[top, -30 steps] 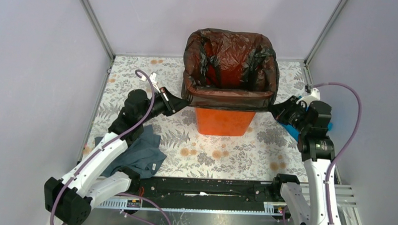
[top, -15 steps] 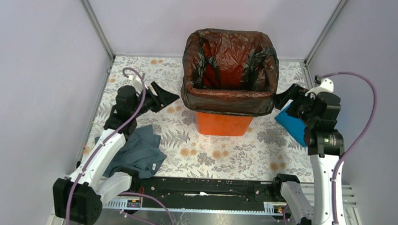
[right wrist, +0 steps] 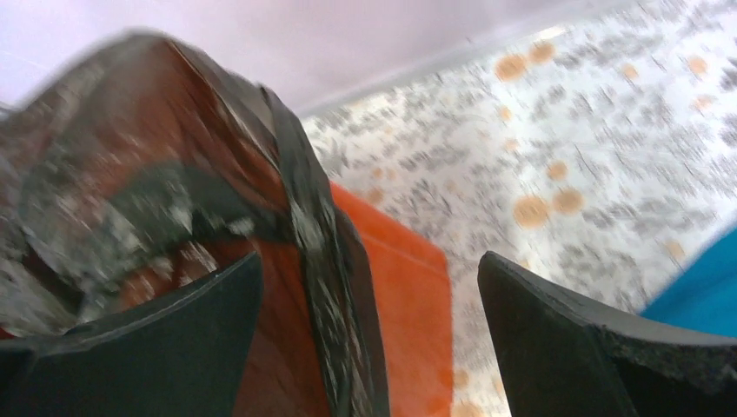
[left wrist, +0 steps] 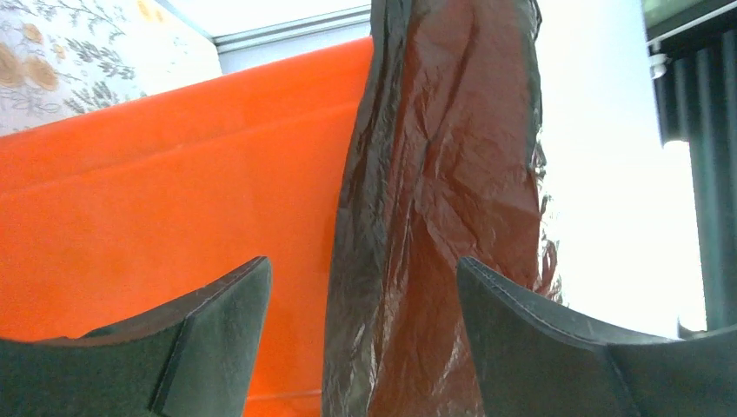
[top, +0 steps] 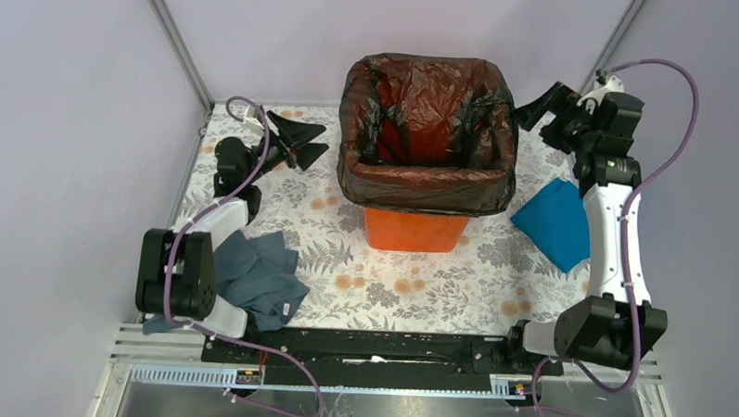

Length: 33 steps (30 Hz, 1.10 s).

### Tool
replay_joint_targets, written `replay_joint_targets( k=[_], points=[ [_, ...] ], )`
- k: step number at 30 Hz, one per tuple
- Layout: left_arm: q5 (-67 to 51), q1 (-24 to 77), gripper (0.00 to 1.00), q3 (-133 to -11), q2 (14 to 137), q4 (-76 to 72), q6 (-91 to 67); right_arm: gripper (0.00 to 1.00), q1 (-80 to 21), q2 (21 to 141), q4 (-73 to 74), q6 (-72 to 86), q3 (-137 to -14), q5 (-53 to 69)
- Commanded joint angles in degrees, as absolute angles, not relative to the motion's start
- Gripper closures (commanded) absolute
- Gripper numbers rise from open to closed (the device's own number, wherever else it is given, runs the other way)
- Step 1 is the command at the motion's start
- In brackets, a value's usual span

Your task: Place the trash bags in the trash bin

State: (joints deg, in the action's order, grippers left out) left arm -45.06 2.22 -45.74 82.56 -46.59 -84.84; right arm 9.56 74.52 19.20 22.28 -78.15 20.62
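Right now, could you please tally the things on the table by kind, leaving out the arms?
Black trash bag: 1
Orange trash bin: 1
Cloths: 2 (grey-blue cloth, bright blue cloth)
Total: 4

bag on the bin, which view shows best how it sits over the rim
Top external: the whole bag shows, lining the bin and folded over its rim all round. Left wrist catches only a strip hanging down the orange wall; right wrist gives a blurred corner.
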Motion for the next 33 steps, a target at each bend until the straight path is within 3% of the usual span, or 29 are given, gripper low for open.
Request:
replay_joint_targets(
  k=[1,7,14,20,24,28,33],
  points=[
    [-47.65,3.11,0.18,-50.78,86.86,-65.28,-95.03,0.0,13.58,77.12,4.98,30.24,-80.44,36.07],
    [-47.33,7.8,0.24,-52.33,94.67,-76.35,-100.45,0.07,15.38,83.73,-15.29,44.5,-76.29,51.5],
    [-46.29,9.62,0.44,-52.86,98.99,-77.07,-98.97,0.18,15.29,88.62,-27.19,53.04,-70.53,56.07],
    [-45.67,10.92,0.74,-52.26,99.25,-74.69,-95.31,0.41,14.65,89.73,-34.41,56.5,-65.24,57.18],
    [-45.22,11.75,1.0,-51.1,100.1,-75.03,-94.7,0.65,14.33,90.81,-38.91,59.42,-62.19,57.29],
    [-44.02,12.19,1.0,-48.94,99.35,-71.4,-90.7,0.84,14.24,91.13,-37.55,58.15,-59.7,54.87],
    [-41.56,12.69,1.0,-46.3,96.61,-59.29,-80.1,0.91,13.53,91.75,-31.78,51.8,-57.22,51.94]
  ],
)
